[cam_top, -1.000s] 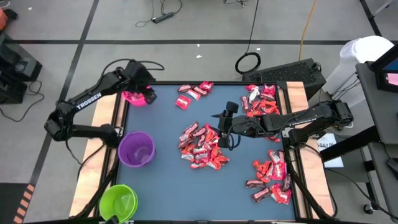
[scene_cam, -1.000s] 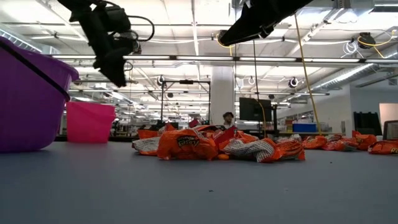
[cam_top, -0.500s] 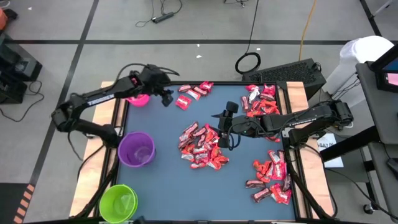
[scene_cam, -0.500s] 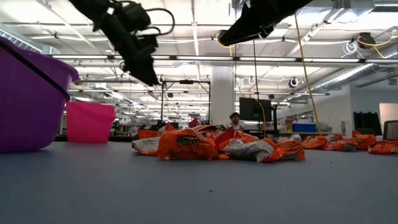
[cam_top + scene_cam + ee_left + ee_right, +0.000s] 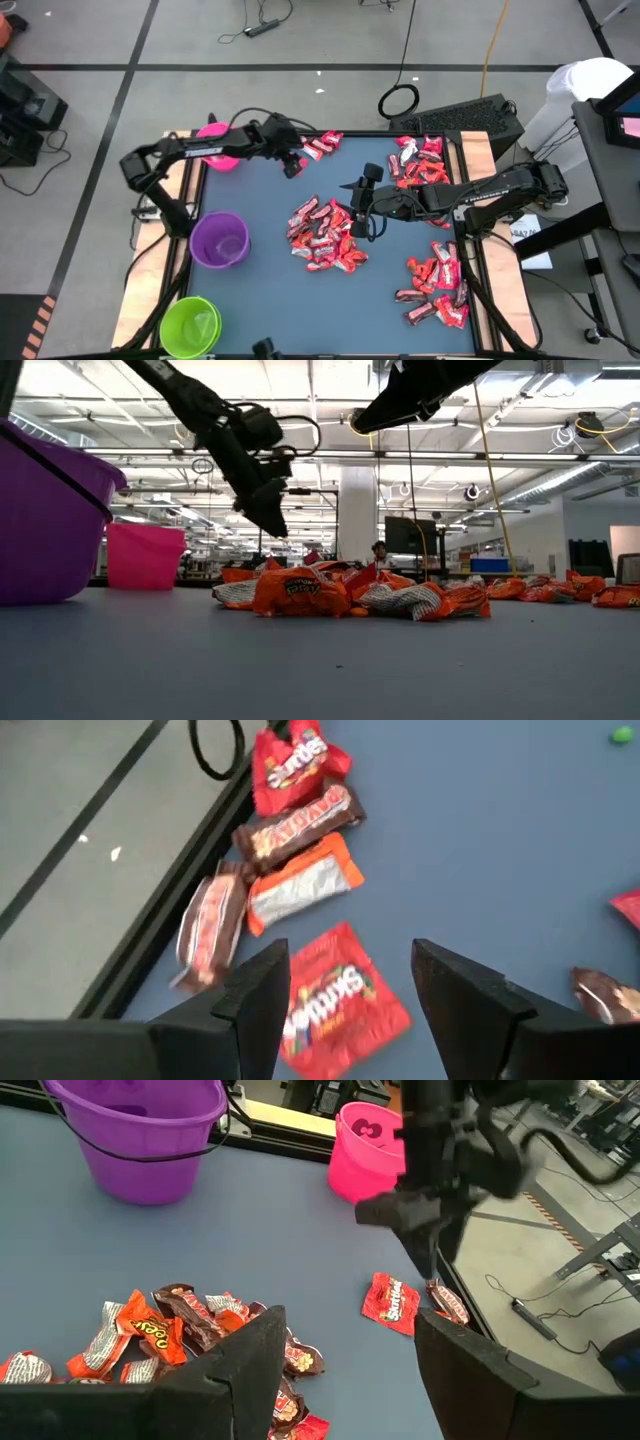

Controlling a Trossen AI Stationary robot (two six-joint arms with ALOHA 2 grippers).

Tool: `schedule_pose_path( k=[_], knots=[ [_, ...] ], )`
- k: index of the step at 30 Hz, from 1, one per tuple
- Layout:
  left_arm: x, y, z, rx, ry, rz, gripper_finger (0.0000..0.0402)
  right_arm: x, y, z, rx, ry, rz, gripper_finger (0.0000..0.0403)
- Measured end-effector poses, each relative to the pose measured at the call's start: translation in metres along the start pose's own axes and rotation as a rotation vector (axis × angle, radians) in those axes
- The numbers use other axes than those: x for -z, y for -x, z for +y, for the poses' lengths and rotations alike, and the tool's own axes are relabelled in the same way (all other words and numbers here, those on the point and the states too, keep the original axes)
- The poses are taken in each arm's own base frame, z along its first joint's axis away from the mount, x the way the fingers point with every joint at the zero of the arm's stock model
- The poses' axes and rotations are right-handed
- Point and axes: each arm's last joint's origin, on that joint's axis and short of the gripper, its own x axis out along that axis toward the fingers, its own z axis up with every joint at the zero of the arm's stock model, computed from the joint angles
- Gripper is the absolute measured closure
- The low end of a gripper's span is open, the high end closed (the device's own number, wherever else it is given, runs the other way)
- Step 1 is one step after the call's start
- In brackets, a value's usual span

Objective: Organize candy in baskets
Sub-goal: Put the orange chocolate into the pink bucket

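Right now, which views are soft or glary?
Left wrist view: motion-smeared, yet the red Skittles packet stays legible between the left end effector fingers. Low view: purple basket looms oversized, ceiling lights glare. High view: even light, sharp.

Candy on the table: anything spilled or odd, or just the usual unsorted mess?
Mostly the usual mess: candy lies in loose heaps on the table, unsorted. One oddity: a single small green speck lies loose on the mat in the left wrist view, apart from any wrapper. The purple basket and lime green basket stand upright.
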Motion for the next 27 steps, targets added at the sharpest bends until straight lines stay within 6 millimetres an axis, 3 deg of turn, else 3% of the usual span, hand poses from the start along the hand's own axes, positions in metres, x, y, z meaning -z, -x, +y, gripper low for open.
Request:
schedule_pose_path(
  k=[14, 27],
  knots=[
    [-0.008, -0.066, 0.009, 0.002, -0.242, 0.05, 0.0187, 0.0, 0.0, 0.0, 0.0, 0.003, 0.001, 0.0193],
    [0.006, -0.099, 0.031, 0.015, -0.286, 0.092, 0.0187, 0.0, 0.0, 0.0, 0.0, 0.004, 0.001, 0.0193]
  ],
)
